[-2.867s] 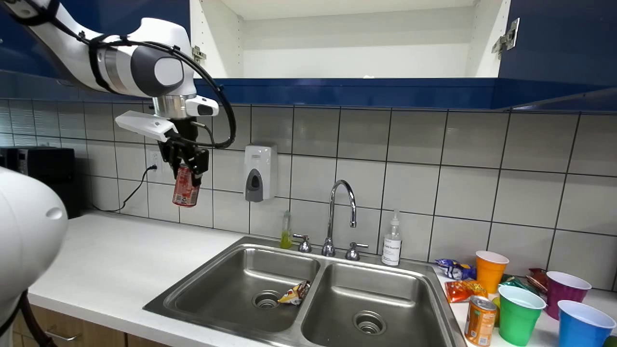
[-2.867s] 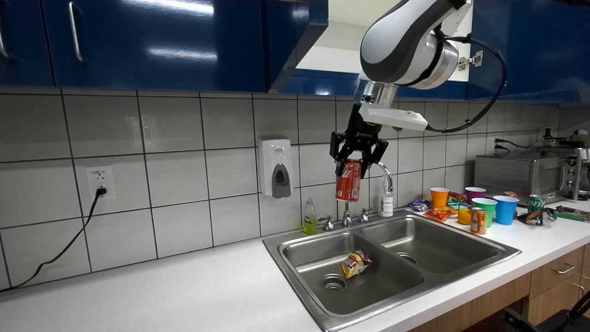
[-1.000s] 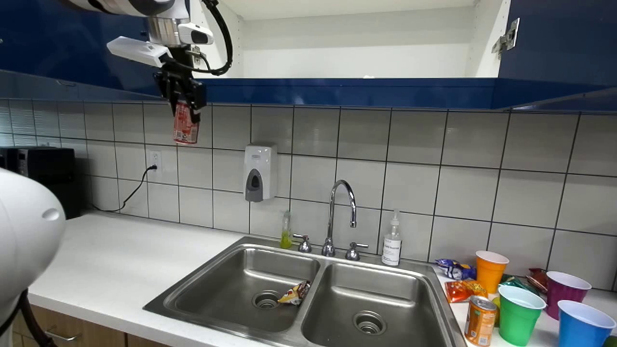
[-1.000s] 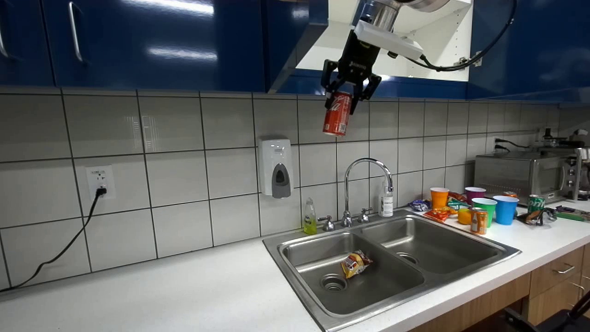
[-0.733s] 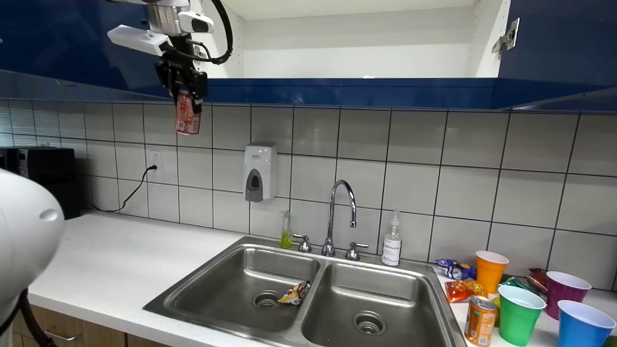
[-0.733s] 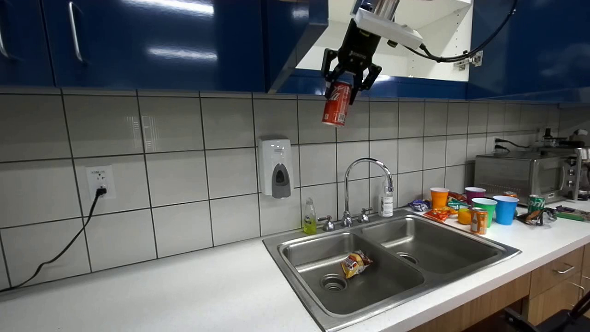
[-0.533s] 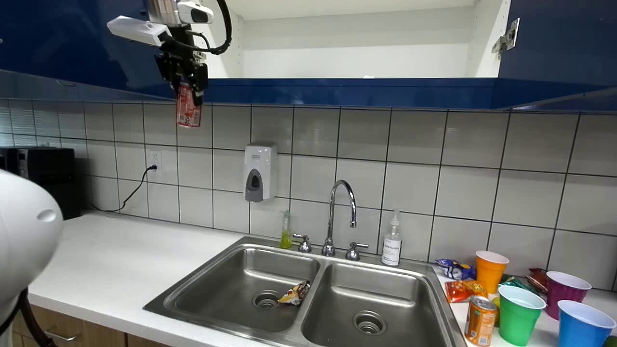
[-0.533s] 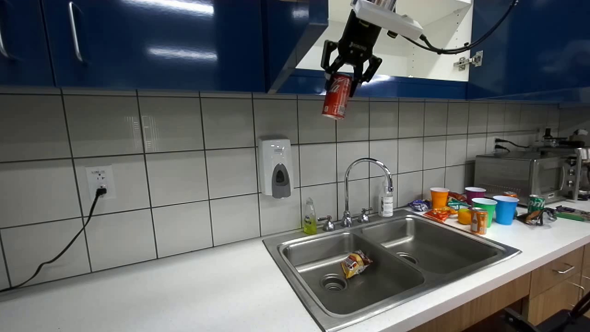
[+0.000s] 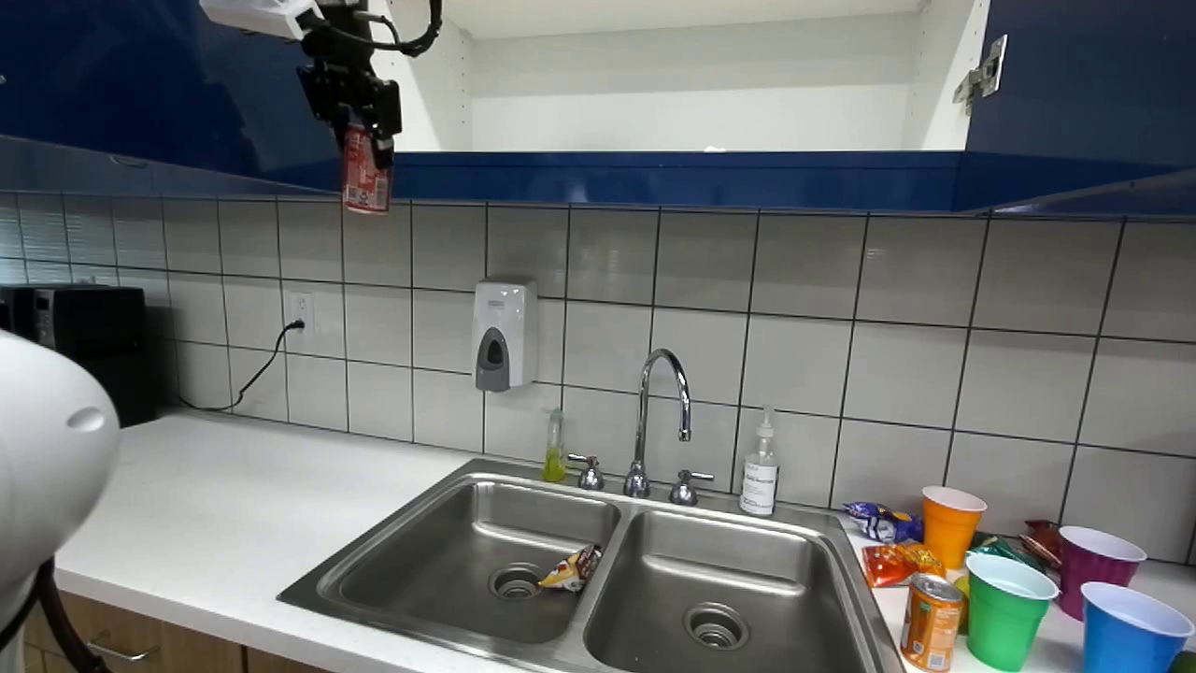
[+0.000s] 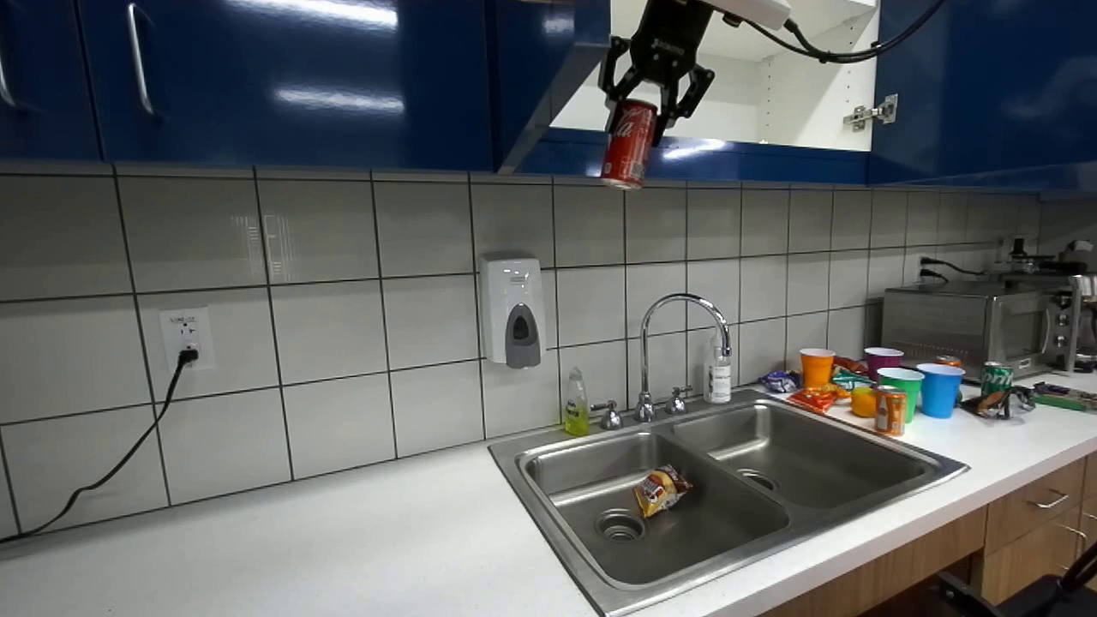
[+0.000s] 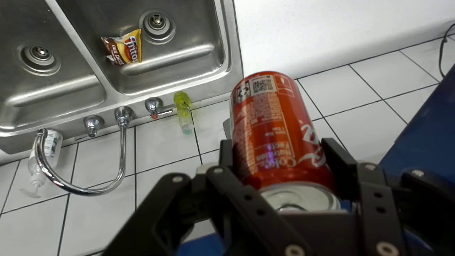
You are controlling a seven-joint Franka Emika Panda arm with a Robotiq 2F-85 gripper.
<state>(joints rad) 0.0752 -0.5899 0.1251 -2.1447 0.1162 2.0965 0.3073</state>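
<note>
2 steel basins (image 10: 823, 450) lie well below our claw (image 10: 636, 125), open air between; it pinches a red can (image 10: 628, 158) that, in both exterior views, overlaps the blue cabinet edge (image 9: 673, 178) at a gap we cannot tell. Only our wrist view makes the can's Nutrition Facts (image 11: 273, 153) readable. White script (image 11: 310, 135) marks its tilted side.

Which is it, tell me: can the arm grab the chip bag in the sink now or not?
Probably not: the fingers grip a red can, though the chip bag lies uncovered in the sink.
</note>
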